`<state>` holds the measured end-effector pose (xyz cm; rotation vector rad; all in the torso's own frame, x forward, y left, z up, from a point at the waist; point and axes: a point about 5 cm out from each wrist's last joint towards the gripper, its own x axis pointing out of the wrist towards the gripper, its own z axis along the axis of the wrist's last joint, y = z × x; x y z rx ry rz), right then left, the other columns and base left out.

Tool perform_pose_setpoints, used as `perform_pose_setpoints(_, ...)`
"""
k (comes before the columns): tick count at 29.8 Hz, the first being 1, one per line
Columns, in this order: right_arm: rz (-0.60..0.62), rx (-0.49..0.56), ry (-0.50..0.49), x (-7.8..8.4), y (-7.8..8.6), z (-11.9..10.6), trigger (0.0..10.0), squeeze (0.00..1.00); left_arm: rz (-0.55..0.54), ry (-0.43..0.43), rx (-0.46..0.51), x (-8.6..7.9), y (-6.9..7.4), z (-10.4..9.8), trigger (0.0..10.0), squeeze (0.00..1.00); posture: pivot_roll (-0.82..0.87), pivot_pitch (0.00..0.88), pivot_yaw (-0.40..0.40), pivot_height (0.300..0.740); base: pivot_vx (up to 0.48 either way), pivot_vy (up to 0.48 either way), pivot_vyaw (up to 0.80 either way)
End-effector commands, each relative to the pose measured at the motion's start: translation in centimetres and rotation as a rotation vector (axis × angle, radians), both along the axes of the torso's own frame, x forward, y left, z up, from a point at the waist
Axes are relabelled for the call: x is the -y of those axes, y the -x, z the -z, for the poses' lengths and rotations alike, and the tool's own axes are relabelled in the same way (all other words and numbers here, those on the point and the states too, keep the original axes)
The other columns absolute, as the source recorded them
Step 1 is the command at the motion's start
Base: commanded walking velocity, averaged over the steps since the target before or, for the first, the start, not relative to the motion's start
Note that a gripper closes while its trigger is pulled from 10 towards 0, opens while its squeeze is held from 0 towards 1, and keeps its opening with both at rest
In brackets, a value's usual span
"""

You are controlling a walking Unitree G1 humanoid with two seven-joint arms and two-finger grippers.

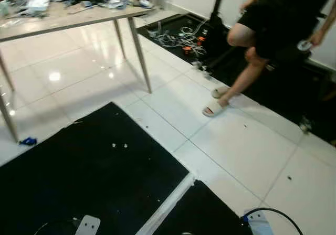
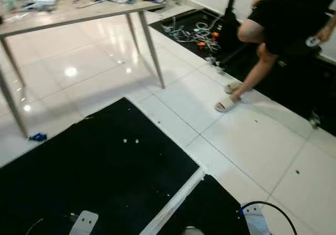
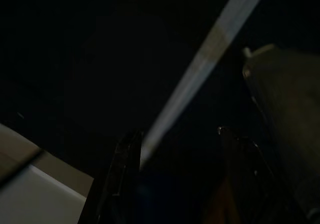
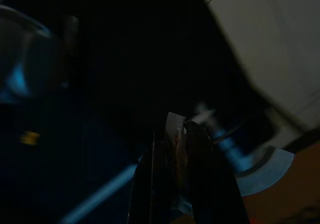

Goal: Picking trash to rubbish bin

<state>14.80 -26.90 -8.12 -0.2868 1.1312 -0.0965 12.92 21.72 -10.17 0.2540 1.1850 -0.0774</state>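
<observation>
A small blue scrap (image 1: 27, 140) lies on the white tile beside the table's near leg. Two tiny white bits (image 1: 119, 146) rest on the black mat (image 1: 94, 177). Both arms hang low, with silver wrist parts at the bottom of the eye views, left (image 1: 87, 225) and right (image 1: 260, 222). In the dark left wrist view my left gripper (image 3: 180, 179) stands open over the black mat and a pale strip. In the right wrist view, my right gripper (image 4: 181, 169) has its fingers pressed together, and I cannot make out anything between them.
A cluttered table (image 1: 68, 17) stands at the back left on thin metal legs. A person in slippers (image 1: 215, 106) stands at the right beside a tangle of cables (image 1: 181, 38) and a dark stand. A white strip (image 1: 168, 203) divides the two black mats.
</observation>
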Motion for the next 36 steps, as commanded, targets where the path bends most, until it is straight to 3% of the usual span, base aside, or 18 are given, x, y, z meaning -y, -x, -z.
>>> perform_pose_setpoints(1,0.047,0.039,-0.033,0.2,-0.2,-0.2,10.0,0.0,0.018,-0.004,-0.001,-0.1,0.0,0.0,10.0,0.0,-0.04,0.059,0.067,0.74,0.0,0.0,-0.8)
perform_pose_setpoints(3,0.085,0.093,-0.108,-0.1,-1.0,-0.5,10.0,0.0,0.023,-0.006,-0.003,-0.2,0.0,-0.1,10.0,0.0,-0.05,0.061,0.069,0.74,0.0,0.0,-0.8)
perform_pose_setpoints(5,0.077,0.219,-0.32,-1.0,-3.5,-1.6,10.0,0.0,0.023,-0.007,-0.007,-0.3,0.0,0.0,10.0,0.0,-0.05,0.063,0.074,0.74,0.0,0.0,-0.8)
perform_pose_setpoints(6,0.077,0.219,-0.32,-1.0,-3.5,-1.6,10.0,0.0,0.023,-0.007,-0.007,-0.3,0.0,0.0,10.0,0.0,-0.05,0.063,0.074,0.74,0.0,0.0,-0.8)
perform_pose_setpoints(9,-0.023,0.455,-0.664,-0.7,-8.0,-5.7,10.0,0.0,0.035,-0.008,-0.017,-0.4,0.2,0.0,10.0,0.0,-0.04,0.072,0.084,0.74,0.0,0.0,-0.8)
perform_pose_setpoints(11,-0.023,0.455,-0.664,-0.7,-8.0,-5.7,10.0,0.0,0.035,-0.008,-0.017,-0.4,0.2,0.0,10.0,0.0,-0.04,0.072,0.084,0.74,0.0,0.0,-0.8)
perform_pose_setpoints(12,-0.113,0.605,-0.848,-0.6,-10.3,-8.7,10.0,0.0,0.034,-0.007,-0.018,-0.4,0.4,0.0,10.0,0.0,-0.04,0.08,0.076,0.74,0.0,0.0,-0.8)
perform_pose_setpoints(18,-0.306,0.77,-1.052,-1.4,-12.5,-12.7,10.0,0.0,0.028,-0.005,-0.02,-0.5,0.5,0.1,10.0,0.0,-0.04,0.081,0.072,0.74,0.0,0.0,-0.8)
perform_pose_setpoints(19,-0.323,0.918,-1.07,-1.6,-14.4,-15.1,10.0,0.0,0.026,-0.001,-0.021,-0.4,0.7,0.1,10.0,0.0,-0.03,0.086,0.067,0.74,0.0,0.0,-0.8)
perform_pose_setpoints(22,-0.242,1.063,-0.989,-1.1,-16.3,-17.2,10.0,0.0,0.025,0.001,-0.022,-0.4,0.7,0.1,10.0,0.0,-0.02,0.087,0.065,0.74,0.0,0.0,-0.8)
perform_pose_setpoints(24,-0.045,1.19,-0.824,0.4,-18.2,-19.1,10.0,0.0,0.028,0.0,-0.026,-0.4,0.9,0.2,10.0,0.0,-0.02,0.089,0.069,0.74,0.0,0.0,-0.8)
perform_pose_setpoints(26,0.018,1.229,-0.765,0.9,-18.7,-19.8,10.0,0.0,0.034,-0.003,-0.029,-0.5,0.9,0.2,10.0,0.0,-0.02,0.09,0.072,0.74,0.0,0.0,-0.8)
perform_pose_setpoints(28,0.039,1.244,-0.723,1.2,-18.9,-20.2,10.0,0.0,0.039,-0.005,-0.031,-0.6,1.0,0.2,10.0,0.0,-0.02,0.09,0.072,0.74,0.0,0.0,-0.8)
perform_pose_setpoints(30,-0.004,1.173,-0.54,1.5,-18.9,-20.0,10.0,0.0,0.042,-0.008,-0.031,-0.7,1.0,0.2,10.0,0.0,-0.01,0.09,0.071,0.74,0.0,0.0,-0.8)
perform_pose_setpoints(31,-0.004,1.173,-0.54,1.5,-18.9,-20.0,10.0,0.0,0.042,-0.008,-0.031,-0.7,1.0,0.2,10.0,0.0,-0.01,0.09,0.071,0.74,0.0,0.0,-0.8)
perform_pose_setpoints(32,-0.033,1.096,-0.353,2.1,-18.7,-19.6,10.0,0.0,0.046,-0.011,-0.029,-0.7,1.0,0.1,10.0,0.0,-0.01,0.094,0.071,0.74,0.0,0.0,-0.8)
perform_pose_setpoints(33,-0.021,1.076,-0.3,2.5,-18.5,-19.5,10.0,0.0,0.049,-0.012,-0.029,-0.7,1.0,0.1,10.0,0.0,-0.01,0.093,0.071,0.74,0.0,0.0,-0.8)
perform_pose_setpoints(36,0.029,1.071,-0.24,3.2,-18.3,-19.4,10.0,0.0,0.054,-0.014,-0.029,-0.7,1.0,0.1,10.0,0.0,-0.01,0.093,0.071,0.74,0.0,0.0,-0.8)
